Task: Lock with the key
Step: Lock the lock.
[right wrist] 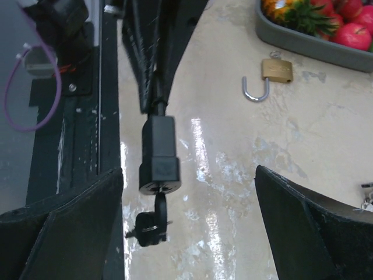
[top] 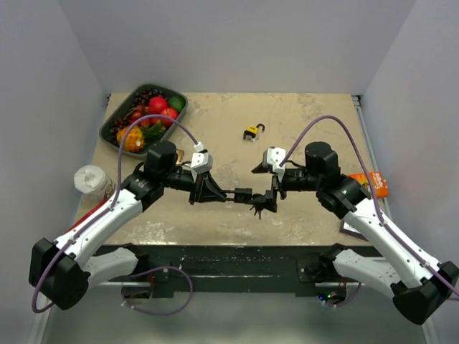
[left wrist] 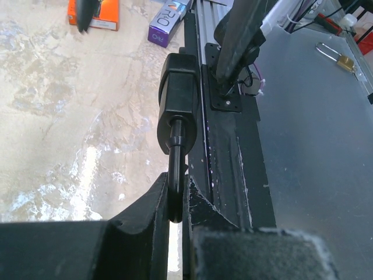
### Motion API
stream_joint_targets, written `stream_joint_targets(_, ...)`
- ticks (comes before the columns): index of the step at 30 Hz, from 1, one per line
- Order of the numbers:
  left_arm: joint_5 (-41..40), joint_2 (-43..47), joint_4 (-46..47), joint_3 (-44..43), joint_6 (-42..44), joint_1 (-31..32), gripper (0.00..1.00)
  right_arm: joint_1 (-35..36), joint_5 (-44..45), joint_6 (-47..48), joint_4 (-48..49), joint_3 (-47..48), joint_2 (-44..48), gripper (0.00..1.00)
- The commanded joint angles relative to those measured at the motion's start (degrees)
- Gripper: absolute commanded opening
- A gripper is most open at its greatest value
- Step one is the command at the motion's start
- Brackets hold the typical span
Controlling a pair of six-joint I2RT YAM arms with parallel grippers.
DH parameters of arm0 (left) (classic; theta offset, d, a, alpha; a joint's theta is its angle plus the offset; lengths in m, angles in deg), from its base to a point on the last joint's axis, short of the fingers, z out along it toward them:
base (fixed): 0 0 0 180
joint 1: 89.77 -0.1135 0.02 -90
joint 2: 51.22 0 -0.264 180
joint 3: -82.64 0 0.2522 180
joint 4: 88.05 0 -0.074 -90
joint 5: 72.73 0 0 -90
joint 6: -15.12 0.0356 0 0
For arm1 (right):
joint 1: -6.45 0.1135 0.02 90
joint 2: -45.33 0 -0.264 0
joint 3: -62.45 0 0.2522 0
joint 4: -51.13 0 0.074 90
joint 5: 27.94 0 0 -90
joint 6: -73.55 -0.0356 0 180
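Note:
My left gripper [top: 217, 193] is shut on the shackle [left wrist: 176, 175] of a black padlock [top: 242, 193] and holds it level above the table's front middle. In the left wrist view the lock body [left wrist: 179, 87] points away from the jaws [left wrist: 175, 201]. A black-headed key [right wrist: 150, 224] sits in the lock's keyhole, with a ring and a second key hanging from it. My right gripper [top: 267, 201] is open. In the right wrist view [right wrist: 189, 227] its fingers [right wrist: 64, 227] stand wide on either side of the key and the padlock [right wrist: 159, 151], touching neither.
A brass padlock [right wrist: 274, 73] with an open shackle lies near the fruit tray [top: 107, 130]. A yellow-black padlock [top: 252, 132] lies at the back centre. An orange box [top: 378, 185] and a purple box [top: 351, 228] lie at the right. A white roll [top: 90, 178] is at the left.

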Motion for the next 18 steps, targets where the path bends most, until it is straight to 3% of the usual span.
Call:
stream_joint_targets(1,2.88,1.0,3.7,-4.89,1.42,-0.27,0.0,-0.12,-5.86,9.69,-7.87,2.01,0.45,0.96)
stream_joint_targets(3,3.32,0.91,3.52,-5.24,1.07,-0.27,0.0,-0.12,-5.42,9.95,-7.52,1.75,0.19,0.95)
stream_joint_targets(11,3.68,1.79,8.09,-4.02,-3.06,-0.27,0.0,1.02,-8.76,8.64,-3.3,2.01,-2.98,0.69)
stream_joint_targets(18,2.18,2.32,11.95,-4.19,-6.84,-0.27,0.0,3.31,-7.26,8.64,-4.1,1.75,-3.51,0.57)
